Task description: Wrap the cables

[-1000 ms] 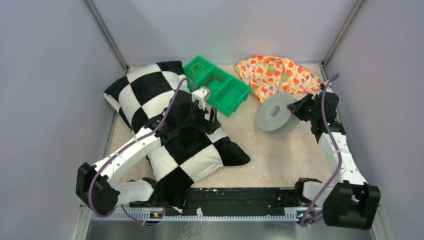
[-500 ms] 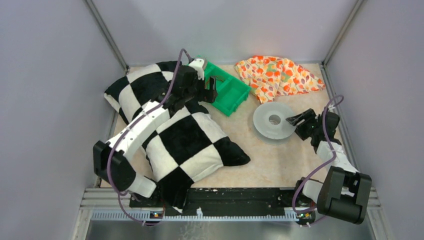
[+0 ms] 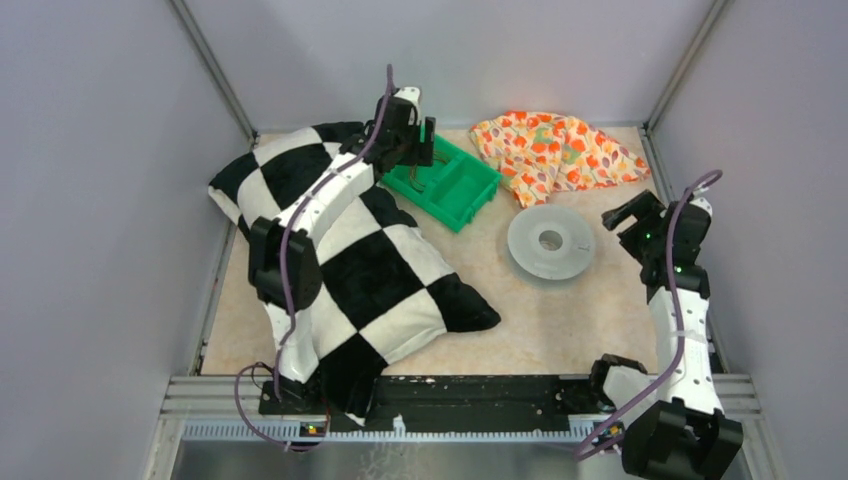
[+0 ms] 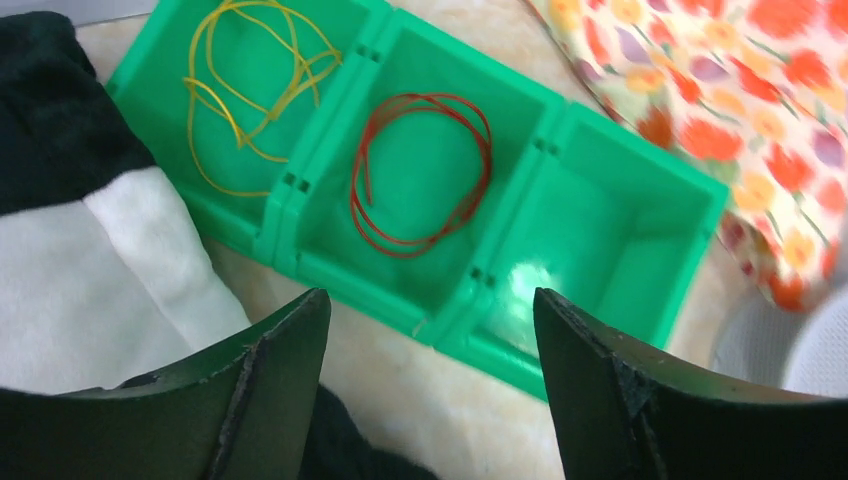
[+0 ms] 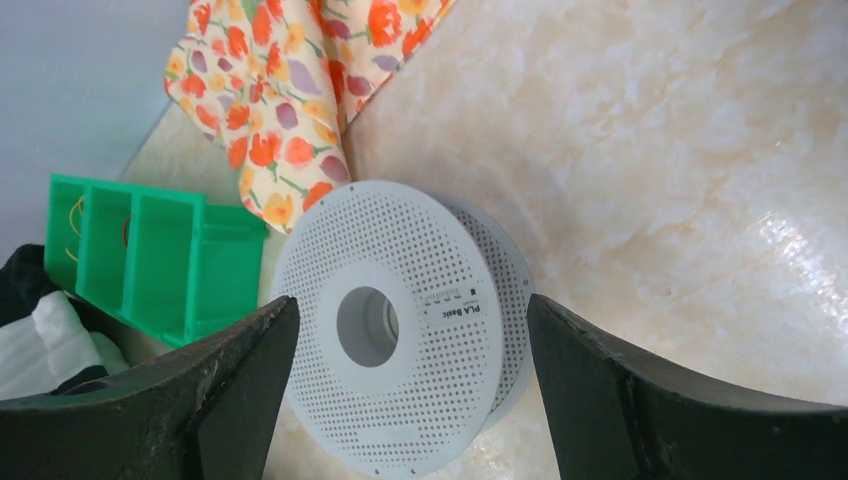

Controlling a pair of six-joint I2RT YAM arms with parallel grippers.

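holding the left gripper point(image 4: 430, 300) spread wide apart and empty, hovering above a green tray point(image 4: 545, 120) at the far side of the table point(image 5: 650, 150), just beside a black-and-white checked pillow point(image 3: 370, 270). holding the right gripper point(image 5: 410, 305) likewise spread apart and empty, raised near a pale perforated spool point(image 5: 440, 300) lying flat on the table, close to a flowered cloth point(image 5: 290, 90).

judging the task as barely beginning: gripping no cable, touching neither tray nor spool, showing no wire wound on the spool as far as visible. probably leaving everything to do: reaching into the tray, lifting out a cable, wrapping it.

dividing the tray into three compartments in a row. holding a thin red cable point(image 4: 483, 165), loosely coiled, in the middle compartment. holding a thin yellow cable point(image 4: 190, 90), in loose loops, in the end compartment next to the pillow. showing nothing in the third compartment, next to the cloth.
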